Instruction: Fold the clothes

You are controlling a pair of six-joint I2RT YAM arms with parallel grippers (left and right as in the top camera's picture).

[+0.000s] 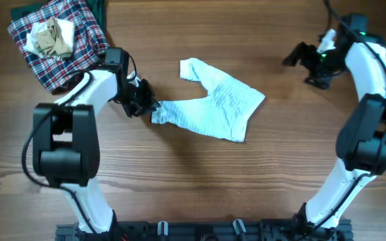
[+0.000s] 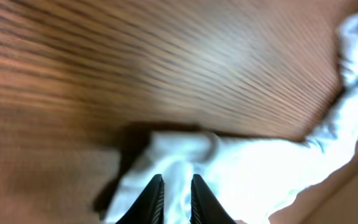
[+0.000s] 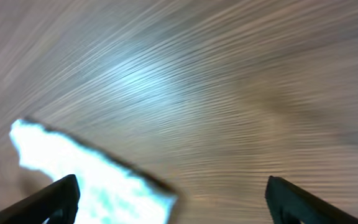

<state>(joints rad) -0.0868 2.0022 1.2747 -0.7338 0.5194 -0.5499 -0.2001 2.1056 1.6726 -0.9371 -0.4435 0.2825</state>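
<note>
Overhead: plaid cloth [image 1: 86, 30] apart from pants [image 1: 226, 104]

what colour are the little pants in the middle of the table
The pants are pale blue-white with fine stripes, clearest in the overhead view.

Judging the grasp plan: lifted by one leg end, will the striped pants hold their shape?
Probably not: the pants lie wrinkled and flat against the table, so they look floppy. Thin fabric suggests light weight. The leg end bunched at the left end effector hints pushing crumples them.
</note>
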